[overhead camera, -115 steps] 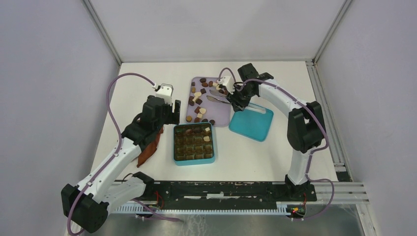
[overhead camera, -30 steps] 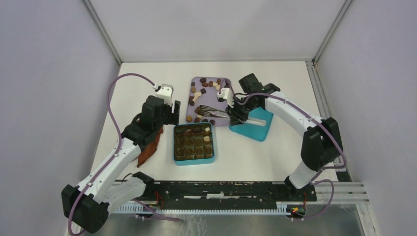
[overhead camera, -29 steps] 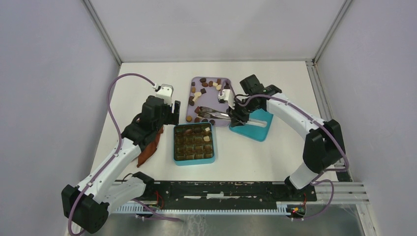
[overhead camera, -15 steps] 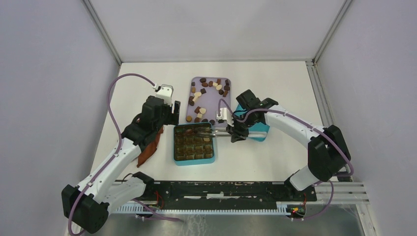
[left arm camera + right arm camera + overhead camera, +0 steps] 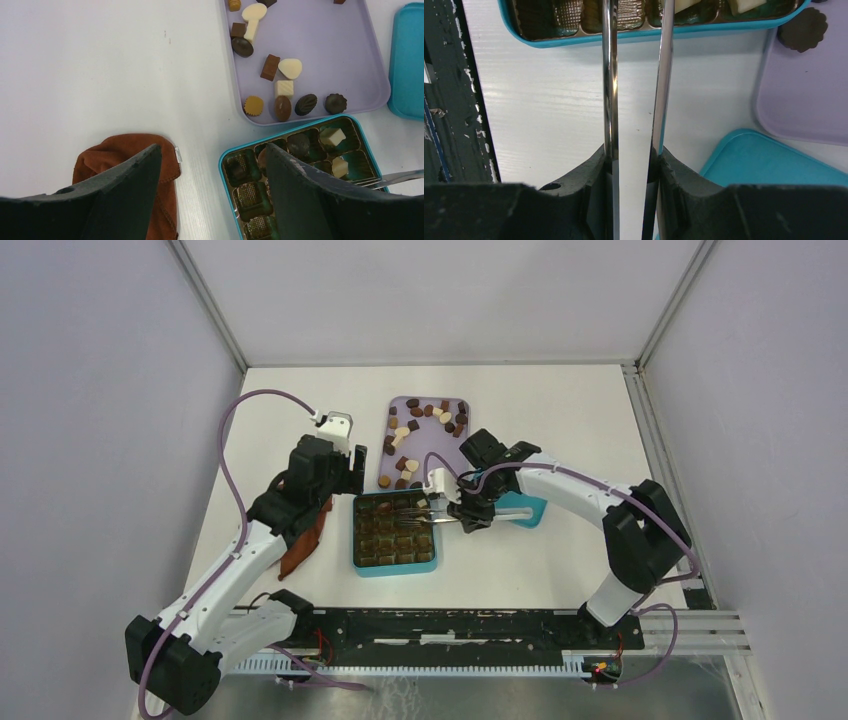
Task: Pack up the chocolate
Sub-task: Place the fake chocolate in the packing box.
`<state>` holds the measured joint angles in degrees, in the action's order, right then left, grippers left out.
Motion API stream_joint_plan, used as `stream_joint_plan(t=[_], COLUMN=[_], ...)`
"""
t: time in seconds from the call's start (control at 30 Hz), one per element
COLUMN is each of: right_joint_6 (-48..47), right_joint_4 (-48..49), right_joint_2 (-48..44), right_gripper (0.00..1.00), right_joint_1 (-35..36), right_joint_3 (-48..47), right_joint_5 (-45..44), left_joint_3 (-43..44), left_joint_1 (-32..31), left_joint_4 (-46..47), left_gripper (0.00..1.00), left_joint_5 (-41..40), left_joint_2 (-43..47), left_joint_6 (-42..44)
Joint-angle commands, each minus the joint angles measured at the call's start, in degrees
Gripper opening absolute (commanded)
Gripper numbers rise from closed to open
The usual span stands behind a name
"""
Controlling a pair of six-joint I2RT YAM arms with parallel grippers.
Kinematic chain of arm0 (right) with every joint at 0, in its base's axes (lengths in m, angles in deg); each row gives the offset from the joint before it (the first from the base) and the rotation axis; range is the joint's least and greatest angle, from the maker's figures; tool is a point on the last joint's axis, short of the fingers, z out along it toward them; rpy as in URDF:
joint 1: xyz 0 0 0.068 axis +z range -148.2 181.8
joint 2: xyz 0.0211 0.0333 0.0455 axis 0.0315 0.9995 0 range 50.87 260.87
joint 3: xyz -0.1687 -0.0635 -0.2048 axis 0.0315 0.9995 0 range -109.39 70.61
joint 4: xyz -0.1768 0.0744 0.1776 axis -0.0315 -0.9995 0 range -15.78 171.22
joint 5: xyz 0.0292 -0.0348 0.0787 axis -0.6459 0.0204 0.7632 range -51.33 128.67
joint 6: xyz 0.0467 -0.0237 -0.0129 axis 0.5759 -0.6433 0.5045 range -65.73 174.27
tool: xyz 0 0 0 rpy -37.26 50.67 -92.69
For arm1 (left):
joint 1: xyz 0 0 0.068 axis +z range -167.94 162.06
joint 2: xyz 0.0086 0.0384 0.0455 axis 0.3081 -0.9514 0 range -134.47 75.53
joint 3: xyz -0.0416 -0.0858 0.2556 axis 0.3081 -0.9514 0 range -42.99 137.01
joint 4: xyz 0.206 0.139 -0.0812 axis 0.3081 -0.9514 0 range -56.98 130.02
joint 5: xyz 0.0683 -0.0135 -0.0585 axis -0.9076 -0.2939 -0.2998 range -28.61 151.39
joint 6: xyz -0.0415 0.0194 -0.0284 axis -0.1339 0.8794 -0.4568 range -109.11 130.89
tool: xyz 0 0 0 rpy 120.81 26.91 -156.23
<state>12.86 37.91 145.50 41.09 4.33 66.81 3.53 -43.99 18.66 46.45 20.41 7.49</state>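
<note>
Loose chocolate (image 5: 425,412) pieces, dark, mid brown and cream-white, lie on the lavender tray (image 5: 447,455). The teal box (image 5: 355,532) in front of it has a few pieces in its far two rows, two of them white (image 5: 332,136). My right gripper (image 5: 462,512) is shut on metal tongs (image 5: 432,508). The tong arms (image 5: 610,75) reach over the box's right rim (image 5: 649,32), and their tips are out of the wrist view. Whether the tips hold a piece cannot be seen. My left gripper (image 5: 212,150) hangs open over the box's left edge, with nothing in it.
A reddish-brown cloth (image 5: 120,150) lies left of the box, under the left arm. The teal lid (image 5: 528,508) rests right of the box, partly under the right arm. One dark scalloped piece (image 5: 802,30) sits at the tray's near corner (image 5: 804,95).
The right arm has carried the tongs from the lavender tray down and left to the teal box. The left arm has not moved.
</note>
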Motion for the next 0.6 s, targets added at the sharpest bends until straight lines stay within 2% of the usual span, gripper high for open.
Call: stream_joint_plan(t=[0.0,0.27,0.57], right_joint_6=[1.28,1.41,1.42], right_joint_4=[1.95,1.64,1.32], right_joint_2=[0.88,2.05,2.15], right_gripper=[0.23,0.28,0.45], right_joint_1=[0.43,0.96,1.16], right_joint_3=[-4.34,-4.83,-5.18], right_joint_5=[-1.60,-2.39,-2.28], left_joint_3=[0.06,0.06,0.07], left_joint_1=[0.37,0.31,0.33], left_joint_4=[1.15,1.15,1.06], left_gripper=[0.81,0.81,0.81], left_joint_5=[-0.38,-0.19,-0.23], left_joint_2=[0.61,0.50,0.52], left_joint_6=[2.08,2.17,2.17])
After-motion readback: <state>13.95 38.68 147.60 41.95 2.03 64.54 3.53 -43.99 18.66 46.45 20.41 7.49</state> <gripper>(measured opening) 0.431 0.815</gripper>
